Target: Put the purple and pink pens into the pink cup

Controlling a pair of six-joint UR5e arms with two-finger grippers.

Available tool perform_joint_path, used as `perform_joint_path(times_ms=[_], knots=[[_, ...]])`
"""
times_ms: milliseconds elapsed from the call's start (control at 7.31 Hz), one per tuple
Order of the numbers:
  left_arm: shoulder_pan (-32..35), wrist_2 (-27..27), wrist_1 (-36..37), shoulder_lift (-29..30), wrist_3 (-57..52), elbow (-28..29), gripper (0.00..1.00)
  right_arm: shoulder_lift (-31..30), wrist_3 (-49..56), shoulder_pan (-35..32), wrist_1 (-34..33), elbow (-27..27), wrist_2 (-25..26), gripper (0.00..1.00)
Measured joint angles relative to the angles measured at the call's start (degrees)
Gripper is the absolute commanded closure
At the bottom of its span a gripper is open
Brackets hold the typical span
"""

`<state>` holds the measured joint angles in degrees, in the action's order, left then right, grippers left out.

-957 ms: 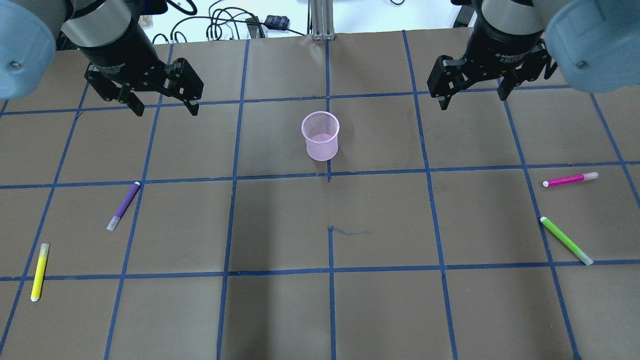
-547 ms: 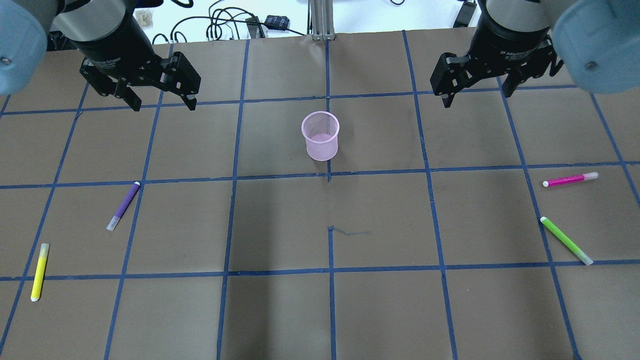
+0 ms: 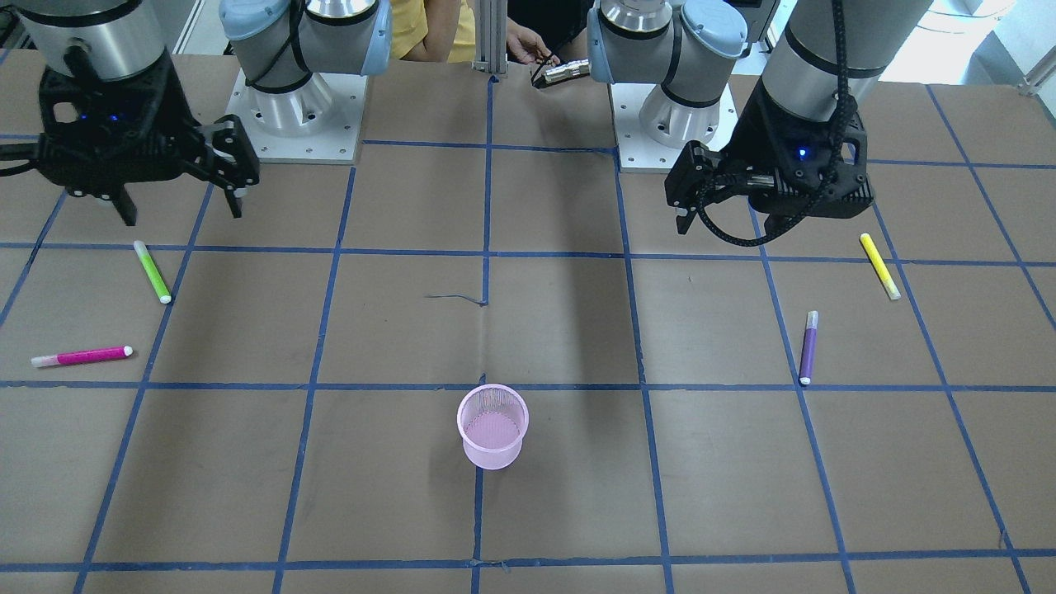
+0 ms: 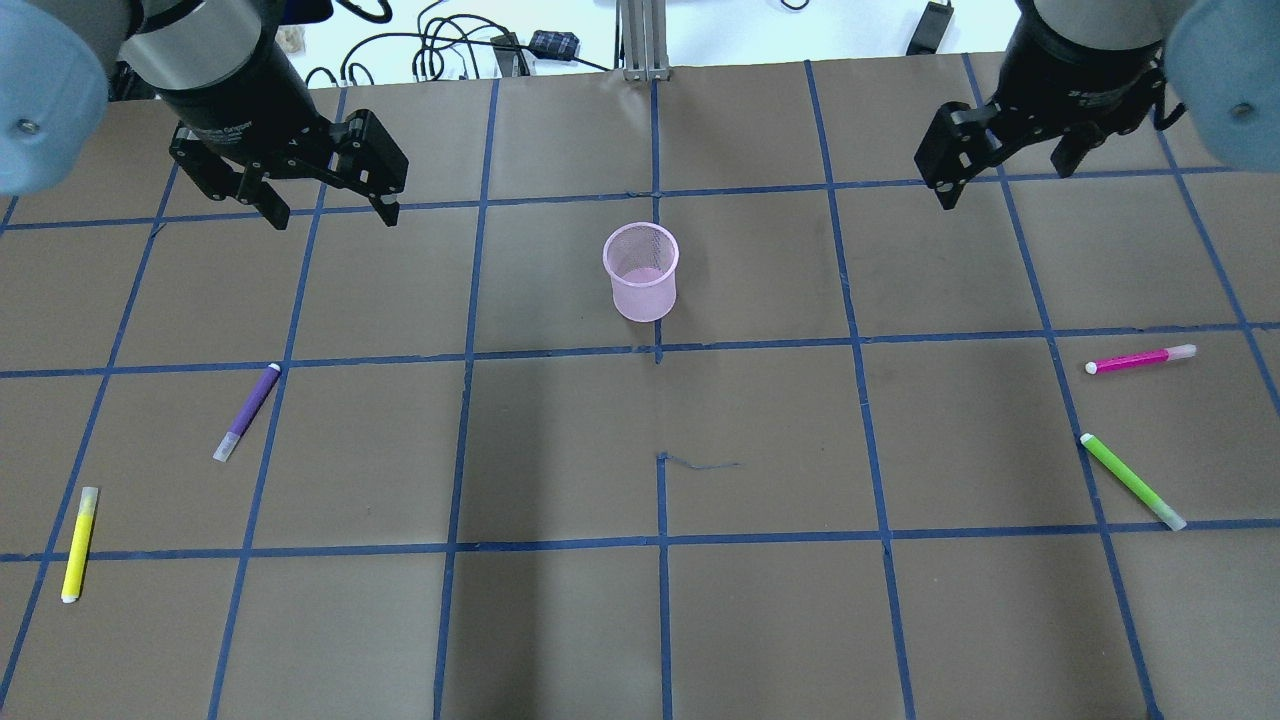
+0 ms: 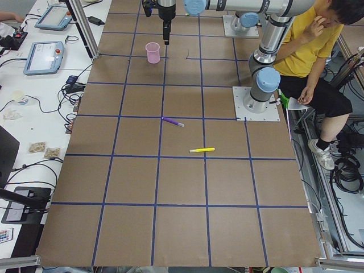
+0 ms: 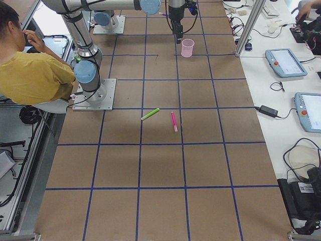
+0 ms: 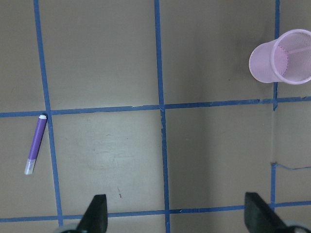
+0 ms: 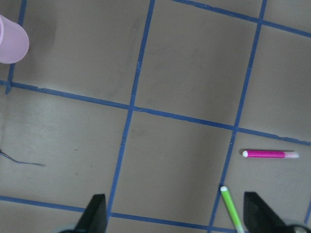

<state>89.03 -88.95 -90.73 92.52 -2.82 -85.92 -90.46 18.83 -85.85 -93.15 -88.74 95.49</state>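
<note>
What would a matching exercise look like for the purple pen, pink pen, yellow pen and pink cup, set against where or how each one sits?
Things:
1. purple pen
2. pink pen
3. yellow pen
4. pink cup

Places or states:
A. stands upright, empty
B. lies on the robot's left, farther from the pink cup
C. lies on the robot's right
D. lies on the robot's left, nearer the pink cup

Pairs: 1-D, 2-C, 3-B, 4-A

Purple pen (image 7: 36, 144) lies well apart from pink cup (image 7: 280, 57)
</note>
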Motion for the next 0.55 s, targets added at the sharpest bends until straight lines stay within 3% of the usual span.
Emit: perform_joint_path(times_ms=[274, 547], knots=[[0.06, -0.05, -0.03, -0.23, 0.08, -0.09, 0.0, -0.08, 20.08, 10.1, 0.4, -0.75, 0.76, 0.0], [0.09, -0.03, -0.02, 0.06, 0.09, -0.21, 0.0, 0.25, 46.58, 21.13, -1.06, -3.81, 0.63, 0.0]])
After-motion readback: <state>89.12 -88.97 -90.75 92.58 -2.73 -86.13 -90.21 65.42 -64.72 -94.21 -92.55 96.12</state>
